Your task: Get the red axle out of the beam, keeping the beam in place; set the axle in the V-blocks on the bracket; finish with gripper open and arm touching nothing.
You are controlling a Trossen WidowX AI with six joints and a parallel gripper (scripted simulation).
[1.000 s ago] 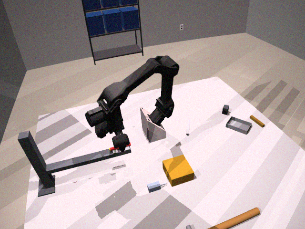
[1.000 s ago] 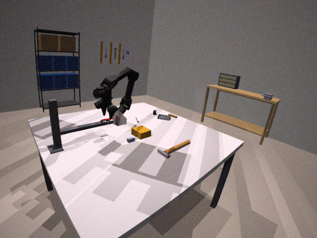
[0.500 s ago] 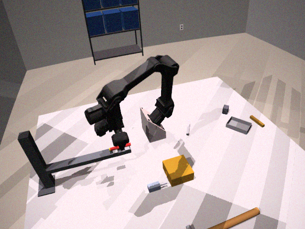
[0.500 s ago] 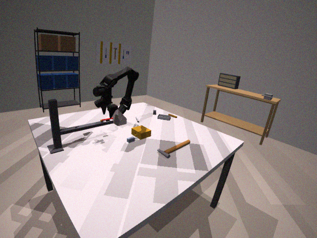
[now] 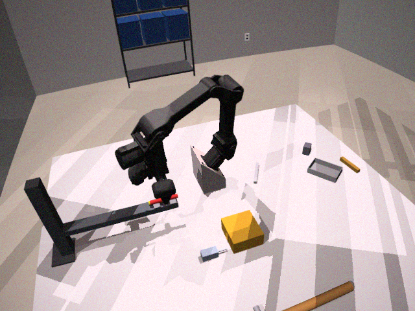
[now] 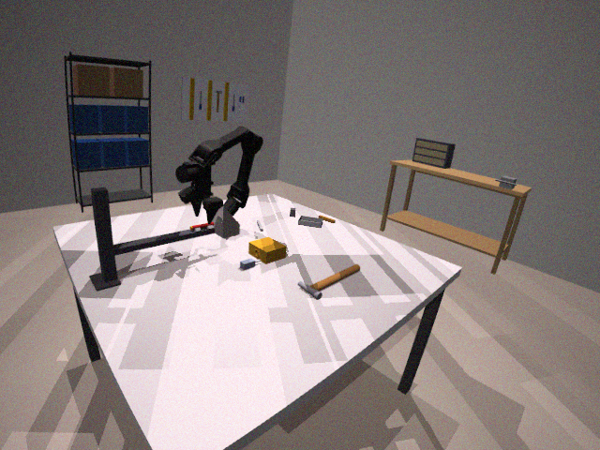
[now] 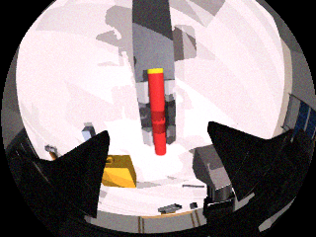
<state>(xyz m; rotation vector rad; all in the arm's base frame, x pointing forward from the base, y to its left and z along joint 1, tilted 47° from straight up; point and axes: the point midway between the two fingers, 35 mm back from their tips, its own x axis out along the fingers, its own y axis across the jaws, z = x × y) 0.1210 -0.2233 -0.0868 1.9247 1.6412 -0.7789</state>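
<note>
Most done: red cylindrical axle, yellow-tipped, lies in grey V-blocks on dark bracket, out of yellow block-shaped beam. Black hand released; clearing away upward.

Seen from the exterior view, the bracket has its foot by the left edge of the tabletop and reaches inward. The axle lies lengthwise in the V-blocks at its free end. Just behind that end stands the wedge. Right of and before it lies the square block, with the pronged block beside it. The hammer is further right and forward. Toward the far corner, a small block sits left of the tray; the bar lies between tray and right edge.
</note>
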